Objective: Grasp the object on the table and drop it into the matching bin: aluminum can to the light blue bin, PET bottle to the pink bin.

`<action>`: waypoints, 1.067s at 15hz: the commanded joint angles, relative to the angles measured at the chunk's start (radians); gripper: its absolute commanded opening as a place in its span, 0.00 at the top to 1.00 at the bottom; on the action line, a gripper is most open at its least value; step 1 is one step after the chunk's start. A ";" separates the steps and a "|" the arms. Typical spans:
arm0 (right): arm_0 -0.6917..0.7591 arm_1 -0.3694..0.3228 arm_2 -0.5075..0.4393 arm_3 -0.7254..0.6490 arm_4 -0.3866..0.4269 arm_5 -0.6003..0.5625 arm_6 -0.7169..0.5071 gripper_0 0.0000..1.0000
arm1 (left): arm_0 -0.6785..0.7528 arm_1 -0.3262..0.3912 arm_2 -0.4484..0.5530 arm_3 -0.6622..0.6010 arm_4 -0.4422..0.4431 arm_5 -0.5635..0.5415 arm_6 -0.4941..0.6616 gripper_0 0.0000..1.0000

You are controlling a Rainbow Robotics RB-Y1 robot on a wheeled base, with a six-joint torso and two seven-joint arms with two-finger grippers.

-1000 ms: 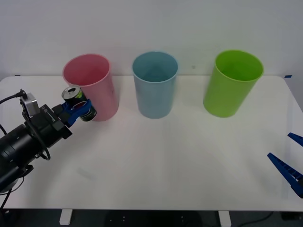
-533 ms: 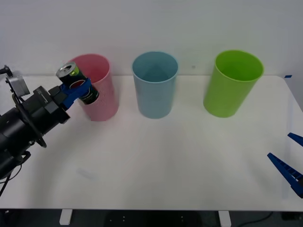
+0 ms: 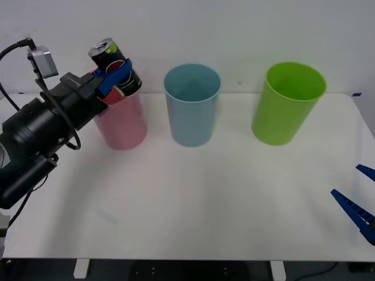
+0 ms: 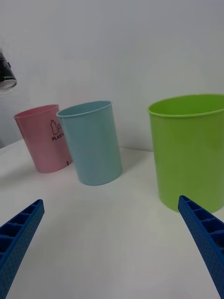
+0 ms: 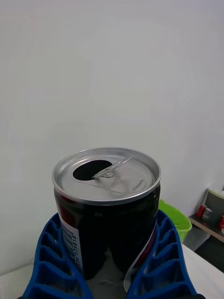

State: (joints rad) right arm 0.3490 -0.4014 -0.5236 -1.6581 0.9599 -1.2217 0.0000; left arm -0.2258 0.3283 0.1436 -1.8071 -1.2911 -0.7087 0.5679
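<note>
Dark aluminum can point(image 3: 114, 68), silver top opened, tilted in left claw point(image 3: 117, 77).

We note the aluminum can point(image 3: 115, 71): dark body, silver top, red-and-blue round logo, white barcode panel. Blue ribbed fingers of the left gripper point(image 3: 116, 76) clasp it. Beside the light blue bin point(image 3: 191, 105) stand the pink bin point(image 3: 122, 120), black lettering on it, and a lime green bin point(image 3: 286, 103). White table point(image 3: 205, 193). Right gripper point(image 3: 358, 202) blue too.
</note>
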 commanded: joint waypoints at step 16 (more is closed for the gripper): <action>0.000 0.000 0.000 0.000 0.000 0.000 0.000 0.00 | -0.610 -0.041 -0.256 0.721 -0.091 0.135 -0.224 0.99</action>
State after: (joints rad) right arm 0.3491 -0.4014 -0.5236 -1.6581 0.9599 -1.2217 0.0000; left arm -0.8196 0.2958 -0.1112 -1.1073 -1.3825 -0.5774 0.3596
